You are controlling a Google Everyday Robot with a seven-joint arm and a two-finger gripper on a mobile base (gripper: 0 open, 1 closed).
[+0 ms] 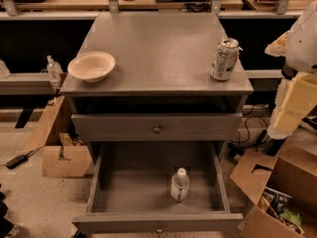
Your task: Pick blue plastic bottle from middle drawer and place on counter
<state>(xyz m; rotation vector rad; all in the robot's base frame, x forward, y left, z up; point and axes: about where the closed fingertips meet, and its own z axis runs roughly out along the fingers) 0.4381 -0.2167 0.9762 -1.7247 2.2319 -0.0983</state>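
Note:
The blue plastic bottle (pixel 180 185), small and clear with a white cap, stands upright on the floor of the open middle drawer (pixel 124 187), right of its centre. The counter (pixel 158 48) is the flat grey top of the cabinet above. My gripper (pixel 290 108) hangs at the right edge of the view, beside the cabinet's right side higher than the counter top. It is well above and to the right of the bottle and touches nothing.
A pale bowl (pixel 91 66) sits at the counter's front left and a silver drink can (pixel 225 58) at its front right. A shut drawer front with a brass knob (pixel 157 129) is above the open drawer. Cardboard boxes (pixel 277 192) stand on the floor at right and left.

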